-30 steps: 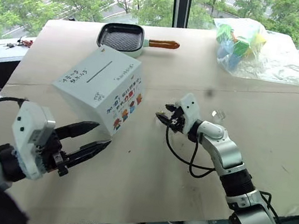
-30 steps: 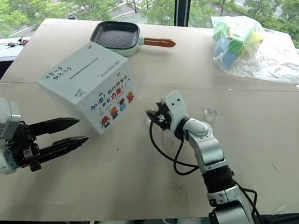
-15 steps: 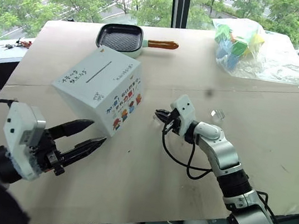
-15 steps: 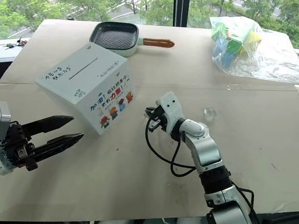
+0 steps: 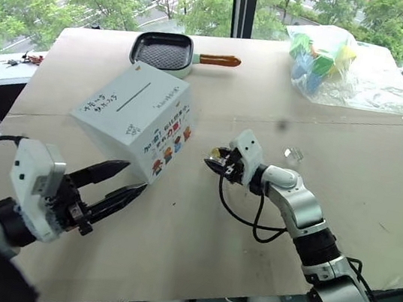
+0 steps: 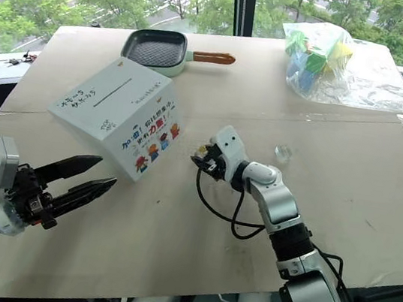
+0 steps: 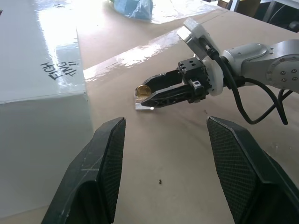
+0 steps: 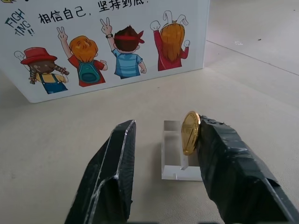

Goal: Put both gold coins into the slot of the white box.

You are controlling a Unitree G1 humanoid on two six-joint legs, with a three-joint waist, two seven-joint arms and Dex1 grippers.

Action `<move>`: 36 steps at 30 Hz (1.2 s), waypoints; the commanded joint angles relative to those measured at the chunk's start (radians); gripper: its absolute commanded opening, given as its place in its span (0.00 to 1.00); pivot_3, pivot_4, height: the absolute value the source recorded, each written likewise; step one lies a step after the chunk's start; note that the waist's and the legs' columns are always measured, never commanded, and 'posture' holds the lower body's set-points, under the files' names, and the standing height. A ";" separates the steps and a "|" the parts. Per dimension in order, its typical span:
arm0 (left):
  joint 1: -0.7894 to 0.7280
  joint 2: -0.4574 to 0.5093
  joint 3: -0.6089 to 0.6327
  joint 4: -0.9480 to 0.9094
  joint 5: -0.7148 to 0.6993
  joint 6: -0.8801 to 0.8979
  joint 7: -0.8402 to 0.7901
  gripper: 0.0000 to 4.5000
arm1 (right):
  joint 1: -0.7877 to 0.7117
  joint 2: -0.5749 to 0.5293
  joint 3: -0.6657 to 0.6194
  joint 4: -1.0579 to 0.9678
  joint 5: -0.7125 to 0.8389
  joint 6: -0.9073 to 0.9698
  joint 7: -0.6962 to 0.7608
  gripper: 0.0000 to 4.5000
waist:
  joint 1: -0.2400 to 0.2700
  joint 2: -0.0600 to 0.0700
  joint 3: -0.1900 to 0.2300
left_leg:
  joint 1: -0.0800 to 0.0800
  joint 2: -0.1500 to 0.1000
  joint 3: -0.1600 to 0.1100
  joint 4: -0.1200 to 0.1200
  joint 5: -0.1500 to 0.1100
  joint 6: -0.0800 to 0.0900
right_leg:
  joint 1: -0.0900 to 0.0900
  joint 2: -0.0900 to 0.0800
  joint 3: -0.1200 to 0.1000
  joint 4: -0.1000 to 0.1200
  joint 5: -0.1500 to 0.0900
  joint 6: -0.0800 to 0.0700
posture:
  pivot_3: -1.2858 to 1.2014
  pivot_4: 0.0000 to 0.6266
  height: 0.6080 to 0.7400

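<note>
Straddling a gold coin [image 8: 190, 133] upright in its clear holder [image 8: 175, 151], right tool [image 8: 163, 154] unclenched; thin, slick, light: pinch both faces. Left tool [image 7: 166, 154] released.

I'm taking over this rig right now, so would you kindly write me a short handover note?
Left gripper: open, empty, hovering near the white box.
Right gripper: open around a gold coin standing on edge in a clear holder on the table; the coin rests against one finger, not clamped.
Slot: on the box's plain face.
Done: no coin seen going in.
Left: grasp this coin, slot it, then find the second.
</note>
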 commanded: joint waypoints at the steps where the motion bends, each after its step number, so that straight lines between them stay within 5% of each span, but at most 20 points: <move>1: 0.001 -0.001 -0.001 0.002 0.009 -0.028 0.000 0.62 | 0.001 0.010 -0.009 0.007 -0.003 -0.006 -0.004 0.27 | 0.000 0.000 0.000 | 0.000 0.000 0.000 0.000 0.000 0.000 | 0.000 0.000 0.000 0.000 0.000 0.000 | 0.52 0.24 0.85; 4: -0.003 0.000 -0.005 0.006 0.011 -0.031 0.001 0.62 | 0.000 0.015 -0.015 0.005 0.001 -0.009 -0.003 0.00 | 0.000 0.000 0.000 | 0.000 0.000 0.000 0.000 0.000 0.000 | 0.000 0.000 0.000 0.000 0.000 0.000 | 0.52 0.24 0.85; 14: -0.016 -0.013 -0.025 0.013 -0.004 -0.044 0.011 0.62 | 0.005 0.026 -0.043 -0.032 0.058 -0.033 0.047 0.00 | 0.000 0.000 0.000 | 0.000 0.000 0.000 0.000 0.000 0.000 | 0.000 0.000 0.000 0.000 0.000 0.000 | 0.52 0.24 0.85; 25: -0.269 -0.182 -0.189 0.053 -0.402 -0.097 0.300 0.62 | -0.008 0.089 -0.292 -0.286 0.574 0.286 0.110 0.00 | 0.006 0.000 0.000 | -0.001 0.000 -0.003 0.000 0.000 0.000 | 0.001 -0.001 -0.002 -0.001 0.000 0.000 | 0.52 0.24 0.85; 32: -0.407 -0.316 -0.368 0.081 -0.418 -0.149 0.388 0.62 | -0.059 0.176 -0.430 -0.349 0.928 0.461 -0.017 0.00 | 0.004 0.001 0.000 | -0.001 -0.001 -0.002 0.000 0.000 0.000 | 0.001 0.000 -0.002 0.000 0.000 0.000 | 0.52 0.24 0.85; 36: -0.499 -0.452 -0.485 0.118 -0.356 -0.206 0.442 0.62 | -0.079 0.220 -0.439 -0.372 0.991 0.432 -0.071 0.00 | 0.007 0.001 0.000 | -0.001 -0.001 -0.002 0.000 0.000 0.000 | 0.001 -0.001 -0.001 0.000 0.000 0.000 | 0.52 0.24 0.85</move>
